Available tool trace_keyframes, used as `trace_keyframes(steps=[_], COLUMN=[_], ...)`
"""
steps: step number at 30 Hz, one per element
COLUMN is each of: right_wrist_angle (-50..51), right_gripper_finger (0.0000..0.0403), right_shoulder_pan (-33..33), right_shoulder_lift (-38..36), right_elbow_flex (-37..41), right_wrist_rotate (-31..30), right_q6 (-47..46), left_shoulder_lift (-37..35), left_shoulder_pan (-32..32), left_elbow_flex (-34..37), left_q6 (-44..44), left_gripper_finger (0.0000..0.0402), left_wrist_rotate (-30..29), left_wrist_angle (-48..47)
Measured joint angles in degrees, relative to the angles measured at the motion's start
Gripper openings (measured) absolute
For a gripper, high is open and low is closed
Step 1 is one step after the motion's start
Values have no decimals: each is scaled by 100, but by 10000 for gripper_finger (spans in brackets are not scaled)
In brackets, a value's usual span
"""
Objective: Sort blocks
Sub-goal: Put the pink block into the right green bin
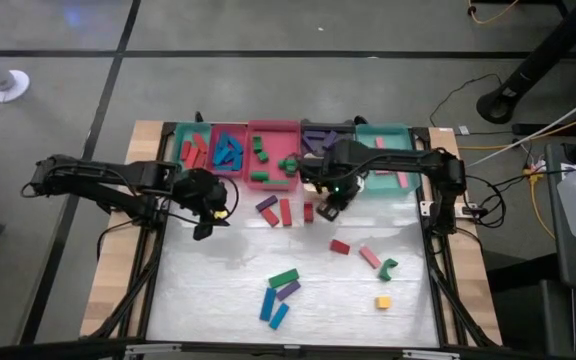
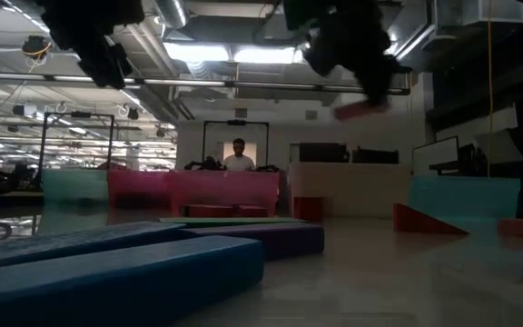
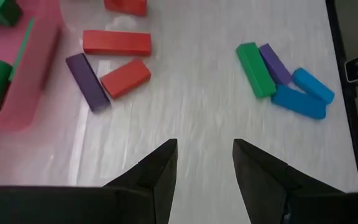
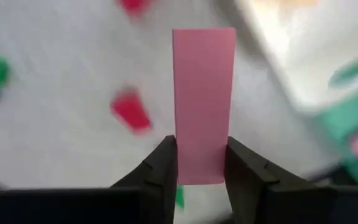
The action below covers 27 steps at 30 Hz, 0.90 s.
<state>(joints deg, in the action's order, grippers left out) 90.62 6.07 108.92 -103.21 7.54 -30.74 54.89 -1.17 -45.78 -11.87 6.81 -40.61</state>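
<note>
My right gripper (image 1: 329,207) hangs high over the table's middle, near the far trays, shut on a pink block (image 4: 202,99). The low view shows that block (image 2: 361,111) in the air. My left gripper (image 3: 205,167) stands open and empty above the table's left part (image 1: 206,220). Loose blocks lie flat on the table: two red ones (image 3: 118,42) and a purple one (image 3: 87,81) ahead of the left gripper, and a green, purple and blue cluster (image 1: 281,290) near the front. My right gripper pinches the pink block by its two long sides (image 4: 201,158), close to one end, between its two fingers. The fingers point down and lie across the block. The block is lifted clear of the table and sticks out sideways from the fingers, a little tilted.
Trays line the far edge: a teal tray (image 1: 180,131) with red blocks, pink trays with blue (image 1: 228,128) and green blocks (image 1: 273,127), a black tray (image 1: 318,126), and a teal tray (image 1: 383,130). A red (image 1: 340,246), pink (image 1: 369,257), green (image 1: 388,267) and yellow block (image 1: 382,301) lie front right.
</note>
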Motion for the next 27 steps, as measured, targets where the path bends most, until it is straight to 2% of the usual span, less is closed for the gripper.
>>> trace_keyframes(steps=[3, 5, 10, 20, 27], right_wrist_angle=[-134, -18, -121, -58, -108], right_gripper_finger=[109, 108, 105, 110, 137], right_shoulder_pan=[43, 59, 307, 1623, 2343], right_shoulder_lift=[-256, -384, -811, -2003, -2190], right_elbow_flex=[-8, 5, 465, 2474, 3610], right_wrist_rotate=[-442, -975, -1899, -2139, -2333], right_q6=[134, 150, 463, 1169, 1236], left_shoulder_lift=[7, 2, 32, 205, 731], left_shoulder_pan=[0, 0, 0, 0, 0], left_elbow_flex=[172, 244, 332, 335, 333], left_q6=[-42, -62, -177, -495, -1041], left_gripper_finger=[143, 143, 143, 143, 143], left_wrist_rotate=[2, 2, 2, 0, -157], left_wrist_angle=[419, 614, 1073, 1959, 3080])
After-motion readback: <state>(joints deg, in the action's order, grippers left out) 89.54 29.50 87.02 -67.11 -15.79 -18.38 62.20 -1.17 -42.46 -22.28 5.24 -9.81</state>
